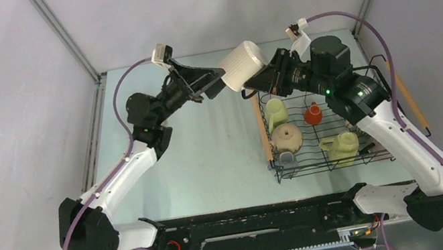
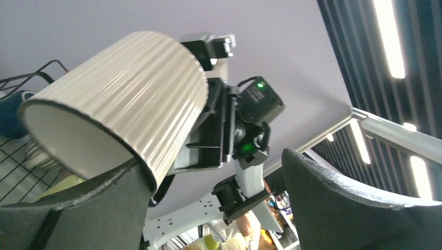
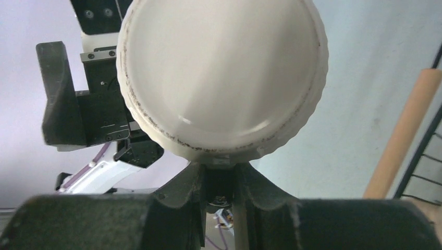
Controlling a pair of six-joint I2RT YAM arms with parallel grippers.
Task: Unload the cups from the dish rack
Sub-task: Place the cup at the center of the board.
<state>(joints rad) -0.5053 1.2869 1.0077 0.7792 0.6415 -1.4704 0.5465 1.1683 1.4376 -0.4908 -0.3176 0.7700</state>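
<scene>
A cream ribbed cup (image 1: 243,65) hangs in the air left of the dish rack (image 1: 374,157). My right gripper (image 1: 263,79) is shut on its handle. In the right wrist view the cup's base (image 3: 221,78) fills the frame above my closed right gripper (image 3: 219,172). My left gripper (image 1: 217,79) is open at the cup's mouth. In the left wrist view the left gripper (image 2: 211,161) has one finger (image 2: 78,208) against the rim of the cup (image 2: 120,99), and the other finger (image 2: 365,208) stands apart. The rack holds a yellow-green cup (image 1: 276,114), a tan teapot (image 1: 286,136) and an orange-red cup (image 1: 313,113).
Another yellow-green cup (image 1: 342,144) and a grey cup (image 1: 287,160) sit at the rack's near side. A dark blue cup (image 2: 10,112) shows in the left wrist view. The rack's wooden handles (image 1: 262,128) run along its sides. Metal frame posts (image 1: 65,39) stand at the back corners.
</scene>
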